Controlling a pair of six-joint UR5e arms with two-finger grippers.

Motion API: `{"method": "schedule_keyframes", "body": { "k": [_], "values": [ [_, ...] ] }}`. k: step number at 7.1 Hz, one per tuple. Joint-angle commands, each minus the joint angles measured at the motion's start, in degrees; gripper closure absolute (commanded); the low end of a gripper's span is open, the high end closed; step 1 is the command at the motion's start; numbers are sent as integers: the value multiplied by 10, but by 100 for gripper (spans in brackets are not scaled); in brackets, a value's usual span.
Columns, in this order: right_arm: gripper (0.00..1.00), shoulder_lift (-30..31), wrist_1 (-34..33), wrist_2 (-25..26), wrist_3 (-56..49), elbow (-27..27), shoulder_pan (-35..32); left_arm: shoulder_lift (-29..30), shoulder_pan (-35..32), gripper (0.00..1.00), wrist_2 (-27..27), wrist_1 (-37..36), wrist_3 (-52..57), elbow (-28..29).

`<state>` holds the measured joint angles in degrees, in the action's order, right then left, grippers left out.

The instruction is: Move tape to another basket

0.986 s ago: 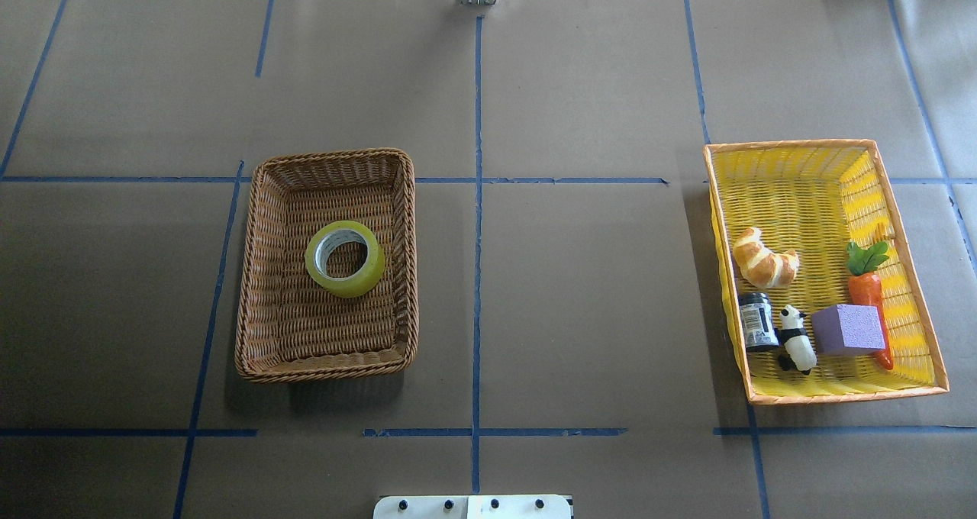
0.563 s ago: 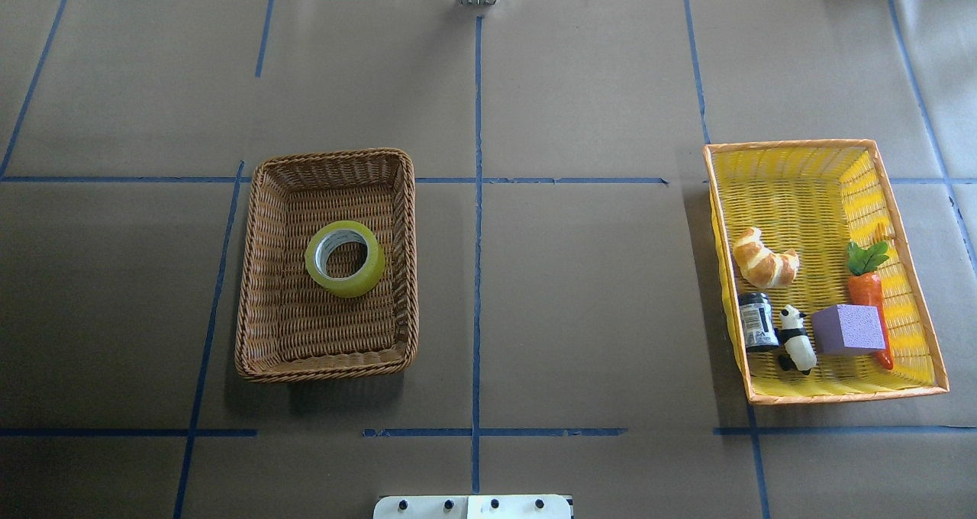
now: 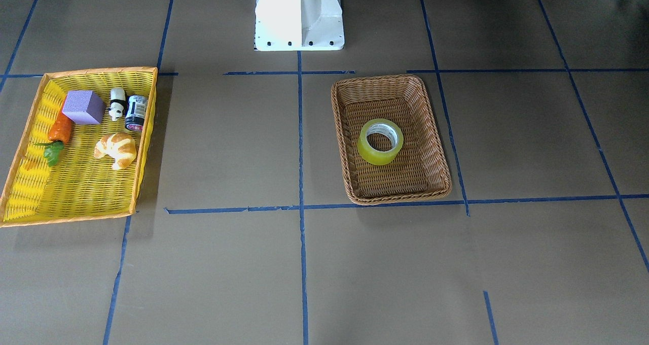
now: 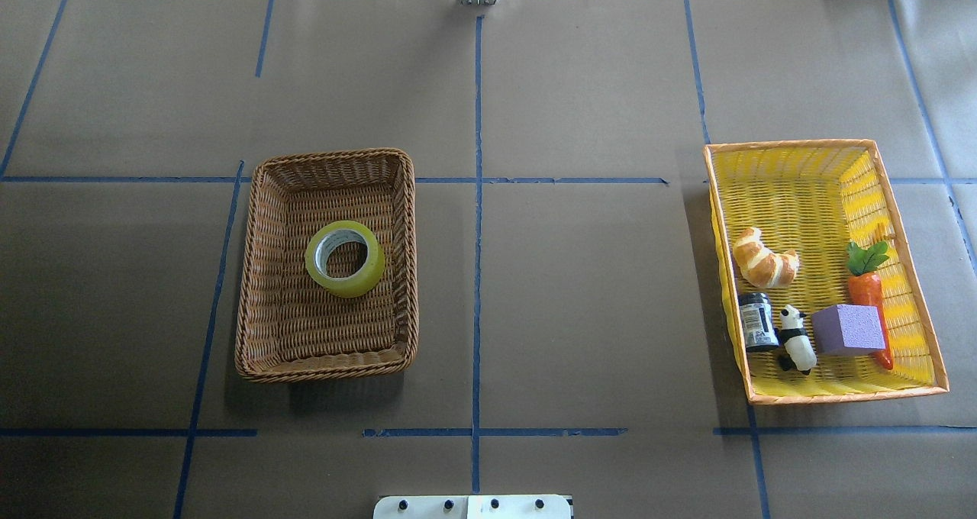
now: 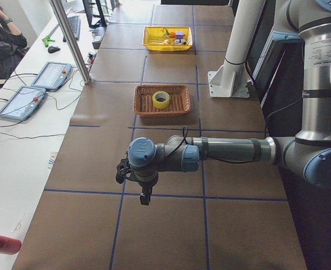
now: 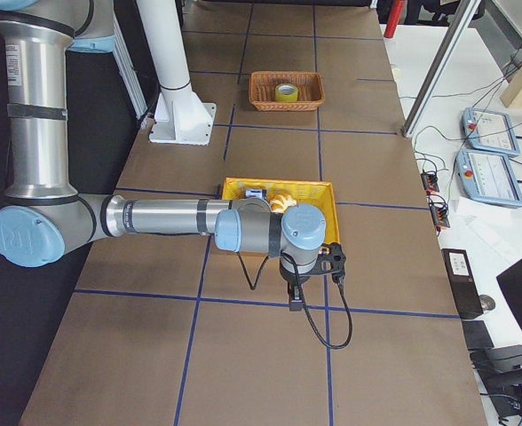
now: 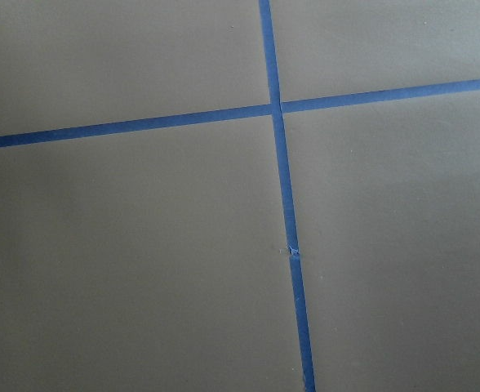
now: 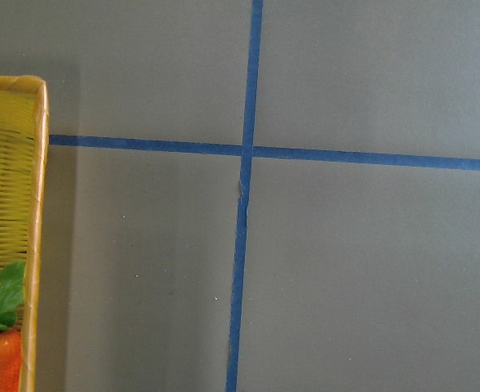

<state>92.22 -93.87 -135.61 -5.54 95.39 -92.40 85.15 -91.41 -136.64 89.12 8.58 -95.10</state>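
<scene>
The tape [image 4: 363,279] lies flat in the middle of the brown wicker basket [image 4: 320,369] on the table's left half. It also shows in the front view [image 3: 377,157] inside that basket [image 3: 400,197], and small in the side views [image 5: 161,107] [image 6: 286,97]. My left gripper [image 5: 146,198] hangs over bare table well away from the wicker basket [image 5: 138,100]. My right gripper [image 6: 295,297] hangs just past the yellow basket [image 6: 279,184]. Both grippers show only in the side views, so I cannot tell whether they are open or shut.
The yellow orange-rimmed basket [image 4: 839,395] on the right holds a croissant [image 4: 763,259], a carrot [image 4: 866,291], a purple block [image 4: 847,330], a panda figure [image 4: 796,341] and a dark jar [image 4: 757,320]. The robot's white base [image 3: 299,15] stands between the baskets.
</scene>
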Motion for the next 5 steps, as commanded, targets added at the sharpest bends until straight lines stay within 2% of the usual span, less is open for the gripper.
{"method": "schedule_keyframes", "body": {
  "k": [1,5],
  "values": [
    [0,-1,0,0,0,1,-1,0,0,0,1,0,-1,-1],
    [0,-1,0,-1,0,1,-1,4,0,0,1,0,-1,0]
  ]
}}
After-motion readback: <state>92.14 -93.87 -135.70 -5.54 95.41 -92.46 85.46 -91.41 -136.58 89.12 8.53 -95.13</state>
